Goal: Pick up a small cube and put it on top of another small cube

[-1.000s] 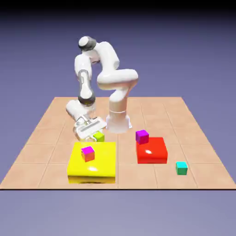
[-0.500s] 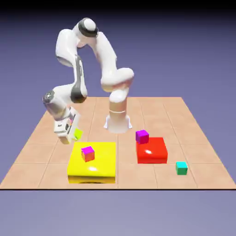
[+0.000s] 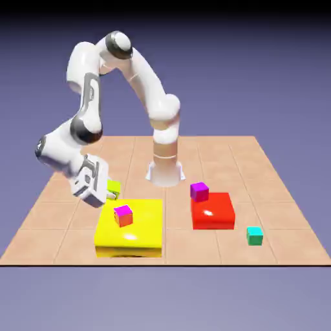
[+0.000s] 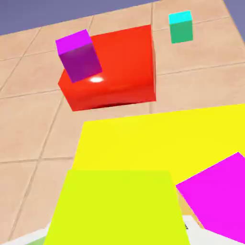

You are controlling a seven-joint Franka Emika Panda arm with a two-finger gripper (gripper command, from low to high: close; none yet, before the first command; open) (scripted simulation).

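My gripper (image 3: 106, 192) is shut on the small lime yellow-green cube (image 3: 114, 189), holding it in the air just past the far left corner of the yellow block (image 3: 139, 234). In the hand view the lime cube (image 4: 117, 208) fills the bottom middle and hides the fingertips. The other small cube (image 3: 123, 215), magenta on top with orange-red sides, sits on the yellow block, a little toward the exterior view's right of the held cube and nearer the camera. Its magenta top (image 4: 220, 196) shows at the hand view's lower right, over the yellow block (image 4: 158, 139).
A red block (image 3: 213, 210) lies to the exterior view's right of the yellow one, with an all magenta-purple cube (image 3: 199, 191) at its far left corner. A teal cube (image 3: 255, 236) sits on the tiles further right. The red block (image 4: 115, 67), purple cube (image 4: 79, 55) and teal cube (image 4: 181, 27) also appear in the hand view.
The arm swung toward the exterior view's left and lifted the lime cube off the tiles behind the yellow block, then held it just past the block's far left corner. The other cubes stayed put.
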